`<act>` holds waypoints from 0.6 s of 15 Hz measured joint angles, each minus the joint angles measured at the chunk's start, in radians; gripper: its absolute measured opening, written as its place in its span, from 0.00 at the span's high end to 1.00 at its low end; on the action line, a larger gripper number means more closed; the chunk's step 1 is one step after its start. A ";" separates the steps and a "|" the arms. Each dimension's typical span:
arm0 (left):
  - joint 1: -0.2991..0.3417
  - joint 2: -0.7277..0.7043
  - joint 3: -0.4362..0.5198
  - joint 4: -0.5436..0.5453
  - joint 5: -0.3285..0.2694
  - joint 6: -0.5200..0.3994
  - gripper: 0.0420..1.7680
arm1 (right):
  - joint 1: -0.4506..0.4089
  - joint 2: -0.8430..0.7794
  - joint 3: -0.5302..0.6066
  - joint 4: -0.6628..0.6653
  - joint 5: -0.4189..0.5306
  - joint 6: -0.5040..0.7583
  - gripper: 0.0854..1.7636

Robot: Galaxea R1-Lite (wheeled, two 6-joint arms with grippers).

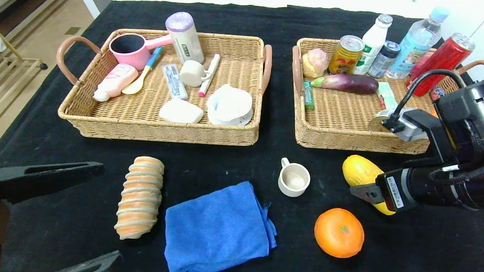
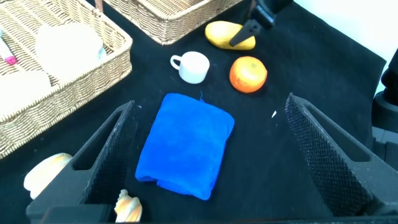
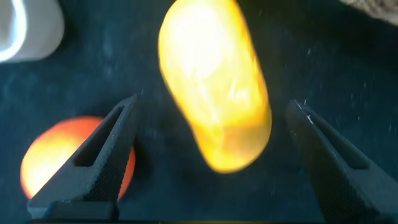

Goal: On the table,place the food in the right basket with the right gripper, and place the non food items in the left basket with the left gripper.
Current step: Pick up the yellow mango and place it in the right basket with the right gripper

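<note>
I hold the right gripper [image 3: 211, 158] spread wide over the oblong yellow fruit [image 3: 214, 81] to straddle it; the left gripper [image 2: 208, 155] waits released.

On the black-clothed counter [image 1: 232, 160], a ridged bread roll [image 1: 140, 197] striped beige and orange lies lengthwise at the left. Just beside it on the right sits a folded bright blue cloth [image 1: 218, 229], rumpled at its edges. A small cream cup [image 1: 294, 180] stands upright beyond the cloth, handle pointing away. A round orange [image 1: 339, 232] rests near the front right, and a yellow oblong fruit [image 1: 361, 171] lies tilted just behind it.
</note>
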 joint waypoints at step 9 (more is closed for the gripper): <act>0.000 0.000 0.001 -0.001 0.000 0.002 0.03 | -0.003 0.053 -0.003 -0.037 -0.010 0.006 0.04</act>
